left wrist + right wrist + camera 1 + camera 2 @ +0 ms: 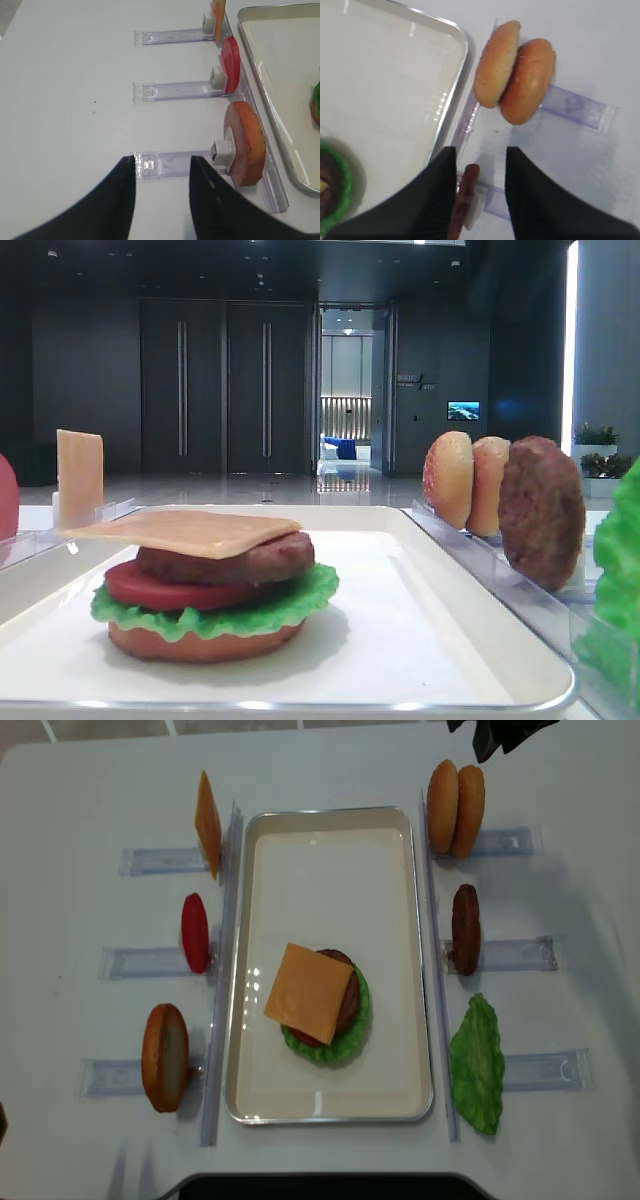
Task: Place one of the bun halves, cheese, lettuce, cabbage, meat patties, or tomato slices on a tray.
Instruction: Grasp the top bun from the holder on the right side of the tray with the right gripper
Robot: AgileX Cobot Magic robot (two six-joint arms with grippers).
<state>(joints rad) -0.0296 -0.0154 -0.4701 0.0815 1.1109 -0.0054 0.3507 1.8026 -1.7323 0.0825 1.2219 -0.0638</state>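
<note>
The right hand (480, 200) is hanging open and empty over the desk (330, 760), with the two bun halves (515, 72) standing on edge in their clear rack (580, 107) just ahead of its fingertips, way closer to it than to the left hand (162, 200), which is open too. I'd guess the speckled, domed bun goes next onto the cheese (308, 992) topping the stack on the white tray (330, 830). Its flat faces run front to back, so the fingers would need to straddle the thin edge.
</note>
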